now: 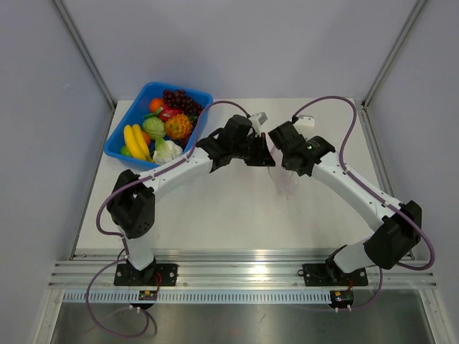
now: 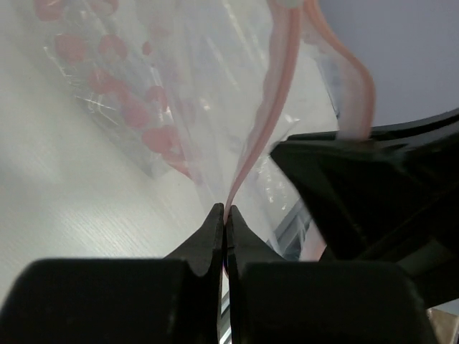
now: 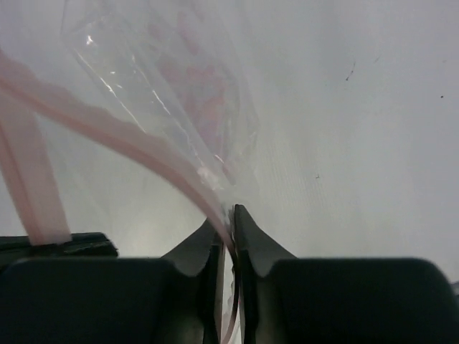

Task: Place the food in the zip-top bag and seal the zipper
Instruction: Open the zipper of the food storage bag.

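bag: zip-top bag (image 1: 285, 179) clear and crinkly, held up mid-table between both grippers, body trailing toward 6 o'clock
zipper: zipper (image 2: 276, 107) pink-red, its two strips bowed apart
surface: white table (image 1: 229, 222)
room: pale grey walls (image 1: 251, 43) on three sides
tray: blue tray (image 1: 115, 152) at far-left table corner, 10 o'clock from bag
food: food (image 1: 163, 127) piled in tray; bananas, grapes, orange, cabbage visible
left gripper: left gripper (image 2: 224, 213) pinched tight on a zipper strip, 9 o'clock side
right gripper: right gripper (image 3: 231, 215) nipped onto a zipper strip, 3 o'clock side
arms: both reaching inward, wrists close together
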Robot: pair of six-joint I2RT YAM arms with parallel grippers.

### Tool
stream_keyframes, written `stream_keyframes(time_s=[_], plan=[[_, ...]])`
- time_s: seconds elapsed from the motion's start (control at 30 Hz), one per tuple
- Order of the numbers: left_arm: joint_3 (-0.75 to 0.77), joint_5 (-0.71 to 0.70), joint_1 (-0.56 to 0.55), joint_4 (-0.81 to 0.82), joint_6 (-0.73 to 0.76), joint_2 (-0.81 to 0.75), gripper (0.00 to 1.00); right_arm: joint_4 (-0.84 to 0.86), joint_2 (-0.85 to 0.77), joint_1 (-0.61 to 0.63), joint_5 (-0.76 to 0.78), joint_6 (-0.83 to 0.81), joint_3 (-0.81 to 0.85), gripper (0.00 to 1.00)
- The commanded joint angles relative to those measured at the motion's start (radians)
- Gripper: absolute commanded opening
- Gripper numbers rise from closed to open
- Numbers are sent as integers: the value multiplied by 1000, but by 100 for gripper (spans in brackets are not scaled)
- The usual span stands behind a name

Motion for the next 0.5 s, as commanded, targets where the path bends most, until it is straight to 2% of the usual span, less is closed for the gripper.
stream_keyframes(time_s=[0.0,0.03,0.07,0.33,0.47], plan=[[-11,159,56,34,40,-22,0,6,-33,-13,127,-40,43,14],[-8,169,64,26,54,-19,0,11,-37,-13,121,-49,47,4],[0,175,65,-1,80,-13,0,11,-32,-11,119,-51,56,0],[66,175,113,-145,189,24,0,-150,42,-11,269,-88,249,0],[210,222,128,-226,226,79,0,-236,71,-13,355,-105,362,0]])
